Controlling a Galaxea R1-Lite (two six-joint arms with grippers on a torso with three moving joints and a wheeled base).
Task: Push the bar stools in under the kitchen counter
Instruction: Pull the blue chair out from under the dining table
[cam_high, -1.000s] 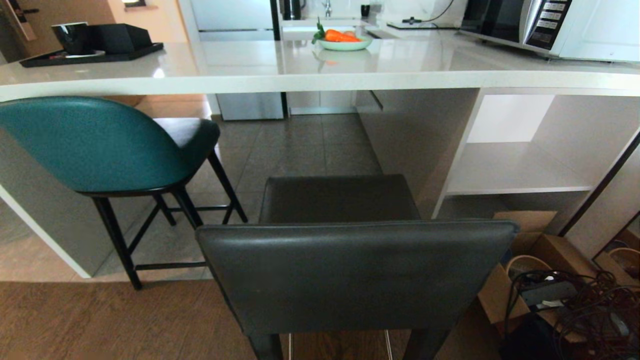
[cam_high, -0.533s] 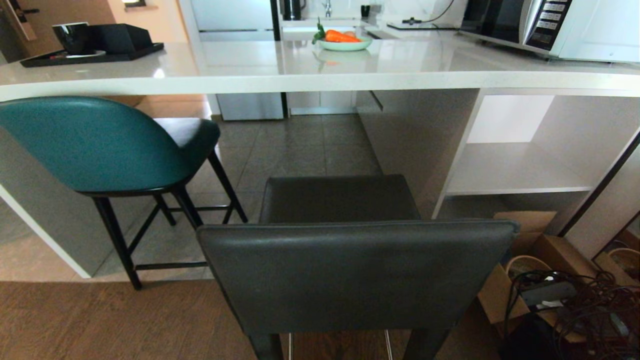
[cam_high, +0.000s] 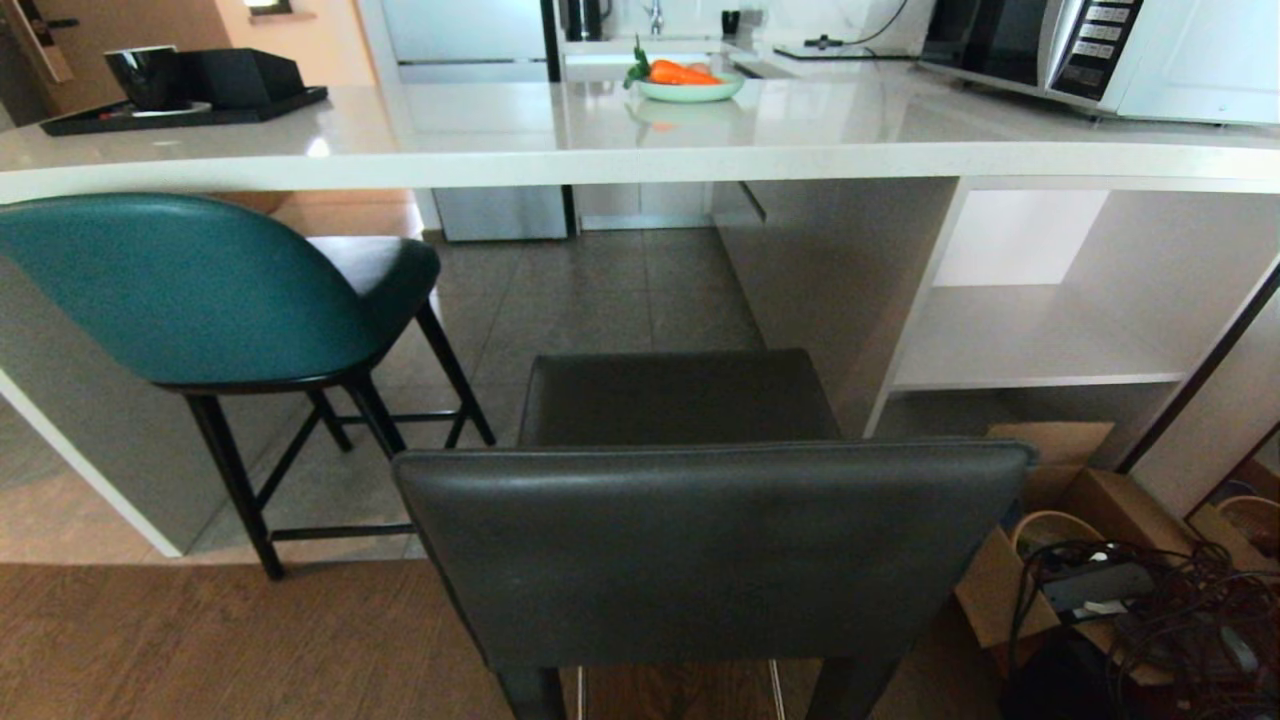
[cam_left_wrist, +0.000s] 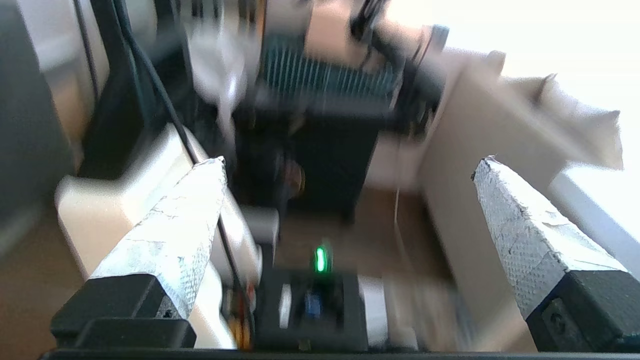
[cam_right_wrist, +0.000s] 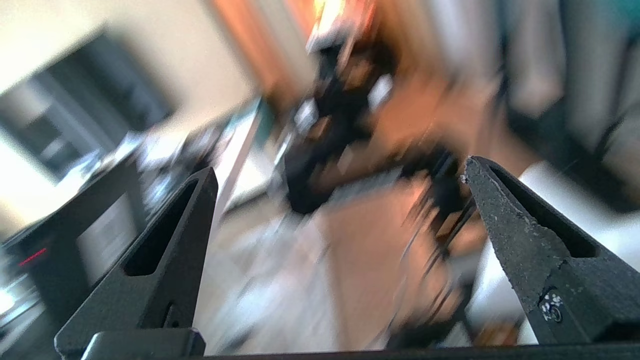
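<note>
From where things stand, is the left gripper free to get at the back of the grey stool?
Probably yes. The left gripper is open and empty, out of the head view. The grey stool stands directly ahead, its backrest facing the robot, nothing in front of it.

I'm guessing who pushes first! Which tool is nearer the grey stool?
Cannot tell: neither shows beside the grey stool from the head. Left tool and right tool both hang open, holding nothing.

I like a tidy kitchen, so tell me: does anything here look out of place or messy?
Yes. The dark grey stool stands well back from the kitchen counter, while the teal stool sits closer, its seat partly beneath the top. On the floor to the right, tangled cables spill over cardboard boxes.
</note>
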